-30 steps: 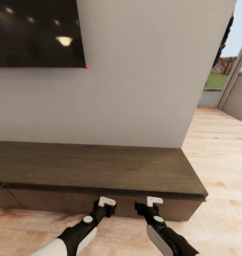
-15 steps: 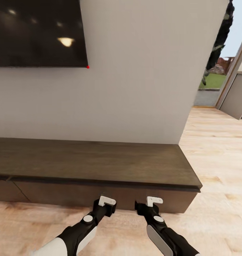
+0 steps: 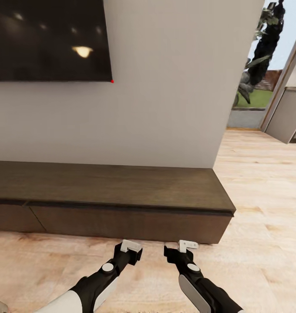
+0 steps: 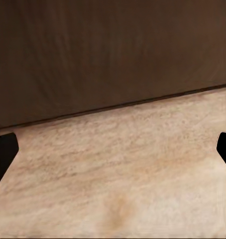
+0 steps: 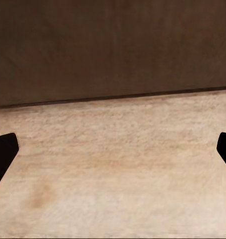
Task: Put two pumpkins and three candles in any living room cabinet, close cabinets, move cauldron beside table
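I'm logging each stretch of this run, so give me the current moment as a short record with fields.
setting: living room, light wood plank floor
ahead: long low dark brown cabinet against a pale wall
cabinet fronts: the ones in view look closed, top bare
above: black TV on the wall
left gripper: open, empty, low above the floor before the cabinet
right gripper: open, empty, beside the left
far right: open doorway, greenery outside

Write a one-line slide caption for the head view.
Both open grippers, left and right, hang above plank floor before the closed dark cabinet.
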Robot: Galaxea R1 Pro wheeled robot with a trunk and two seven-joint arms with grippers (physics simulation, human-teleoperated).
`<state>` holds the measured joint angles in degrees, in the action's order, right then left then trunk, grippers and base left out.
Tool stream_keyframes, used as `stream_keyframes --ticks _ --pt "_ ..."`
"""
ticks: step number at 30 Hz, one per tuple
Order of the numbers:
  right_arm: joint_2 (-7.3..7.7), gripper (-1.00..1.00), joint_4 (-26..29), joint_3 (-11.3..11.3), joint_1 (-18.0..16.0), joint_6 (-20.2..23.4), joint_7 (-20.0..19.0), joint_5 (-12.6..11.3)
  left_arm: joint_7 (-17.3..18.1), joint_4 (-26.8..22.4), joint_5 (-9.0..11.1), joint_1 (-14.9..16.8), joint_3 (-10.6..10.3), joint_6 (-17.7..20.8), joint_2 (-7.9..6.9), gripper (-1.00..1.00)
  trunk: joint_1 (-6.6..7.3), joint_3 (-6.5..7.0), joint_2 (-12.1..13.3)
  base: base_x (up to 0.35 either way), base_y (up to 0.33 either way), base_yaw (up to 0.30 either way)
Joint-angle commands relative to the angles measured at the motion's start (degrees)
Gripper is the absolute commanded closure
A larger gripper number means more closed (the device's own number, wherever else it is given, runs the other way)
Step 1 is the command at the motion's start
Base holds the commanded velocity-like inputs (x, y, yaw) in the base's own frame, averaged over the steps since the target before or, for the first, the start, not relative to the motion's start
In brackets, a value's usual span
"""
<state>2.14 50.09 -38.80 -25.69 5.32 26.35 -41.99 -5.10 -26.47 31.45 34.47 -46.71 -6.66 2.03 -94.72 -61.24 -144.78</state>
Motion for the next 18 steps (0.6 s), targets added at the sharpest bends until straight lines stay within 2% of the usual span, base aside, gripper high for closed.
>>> stream_keyframes --ticks 1,11,18 --pt "0.05 -1.0 0.1 -0.2 -0.1 0.3 0.5 -0.3 -0.4 0.0 0.4 0.1 -0.5 -0.3 -0.02 -1.0 0.03 -0.05 0.0 -0.132 0.0 0.0" --pt "0.04 -1.0 0.2 -0.3 -0.1 0.2 0.5 0.0 -0.4 0.0 0.4 0.1 -0.5 -0.3 -0.1 -1.0 0.03 -0.05 0.0 -0.064 0.0 0.0" --pt "0.07 -1.0 0.2 -0.4 -0.1 0.2 0.4 0.1 -0.4 0.0 0.4 0.1 -0.5 -0.3 -0.1 -1.0 0.03 -0.05 0.0 -0.271 0.0 0.046"
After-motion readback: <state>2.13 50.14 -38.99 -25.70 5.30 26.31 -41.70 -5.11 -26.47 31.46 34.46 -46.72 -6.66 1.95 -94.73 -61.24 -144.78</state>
